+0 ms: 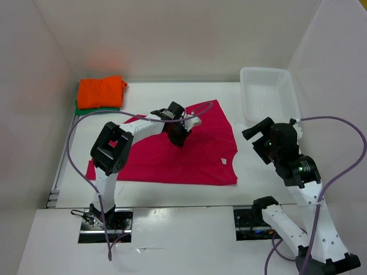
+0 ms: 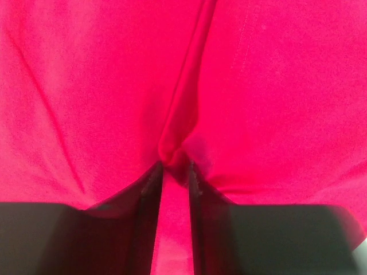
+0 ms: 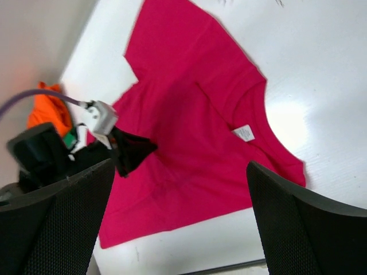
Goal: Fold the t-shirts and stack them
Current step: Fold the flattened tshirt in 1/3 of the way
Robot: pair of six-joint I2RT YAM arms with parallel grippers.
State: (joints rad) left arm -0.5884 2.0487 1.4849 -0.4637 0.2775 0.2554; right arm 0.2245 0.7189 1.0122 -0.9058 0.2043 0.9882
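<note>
The red shirt lies spread over the table's middle, its first fold likely in hand. The left gripper is down on it, fingers narrowly apart about a cloth ridge; whether they pinch it I cannot tell. The right gripper hangs wide open and empty, and the next move probably needs a firm hold on a hem.

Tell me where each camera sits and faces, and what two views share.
Top external: above and behind the bases, looking down at the table; left arm, right arm show.
Left wrist: close over the magenta t-shirt, facing down; its fingers flank a fold.
Right wrist: held high, looking across the table between its spread fingers.
Top and right wrist share the left gripper, orange t-shirt.
</note>
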